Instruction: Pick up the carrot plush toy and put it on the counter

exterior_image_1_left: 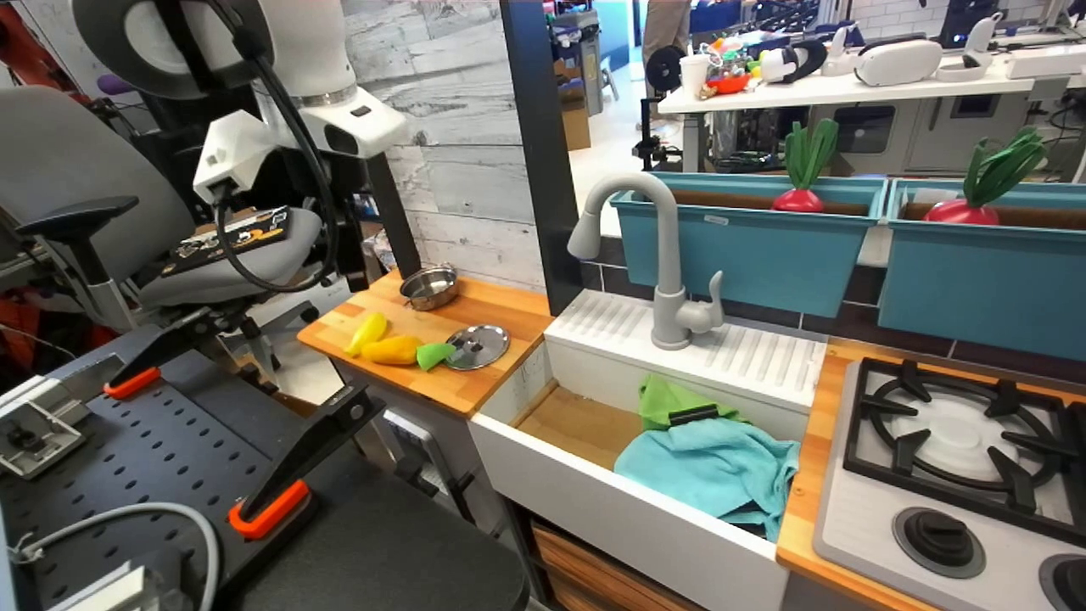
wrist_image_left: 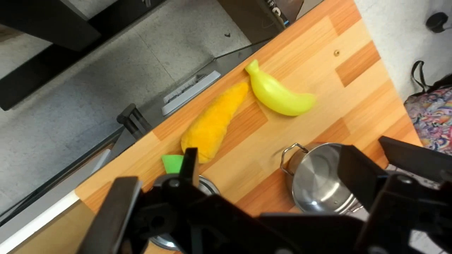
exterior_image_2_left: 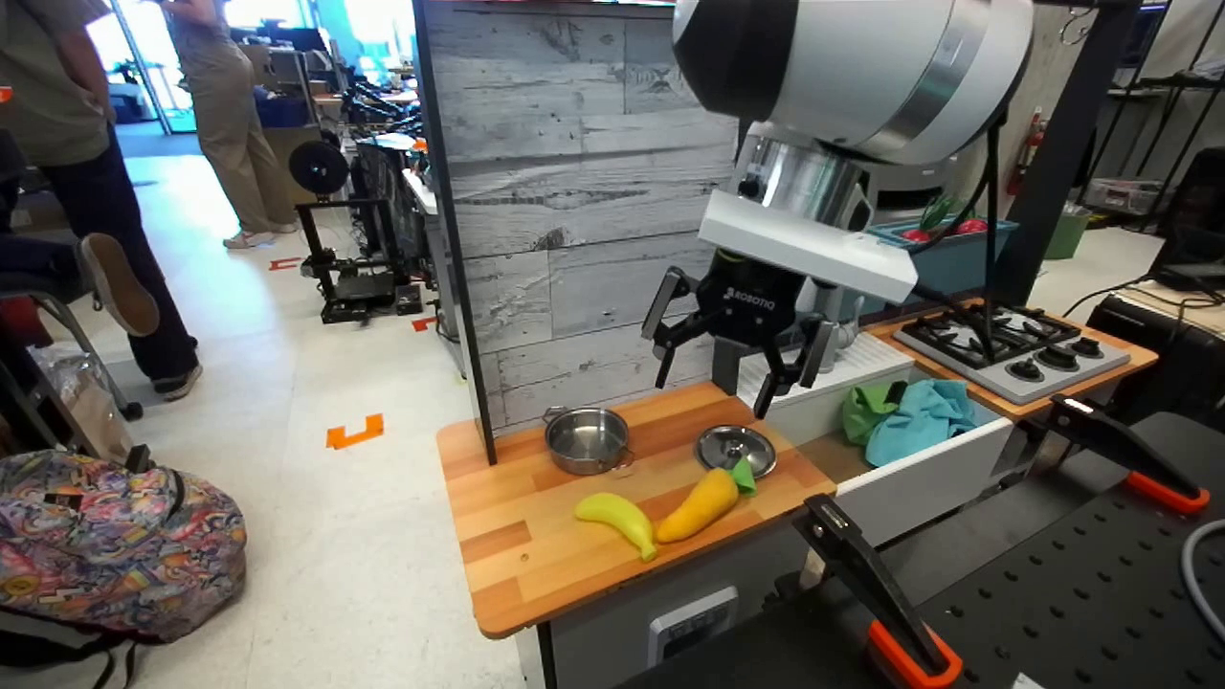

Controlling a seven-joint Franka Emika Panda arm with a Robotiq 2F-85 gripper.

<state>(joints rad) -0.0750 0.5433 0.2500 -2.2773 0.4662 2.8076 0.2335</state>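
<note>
1. In an exterior view, a steel pot (exterior_image_2_left: 586, 440) stands on the tabletop (exterior_image_2_left: 498, 488).
2. A yellow banana (exterior_image_2_left: 617, 520) lies in front.
3. The carrot plush toy (exterior_image_2_left: 701, 507) lies on the tabletop just beside the banana, green end at the rim of a lid (exterior_image_2_left: 731, 443).
4. The pincer (exterior_image_2_left: 711, 397) hangs higher up, fingers spread wide.
5. A sink (exterior_image_2_left: 909, 498) holds green and blue cloths (exterior_image_2_left: 921, 421).
</note>
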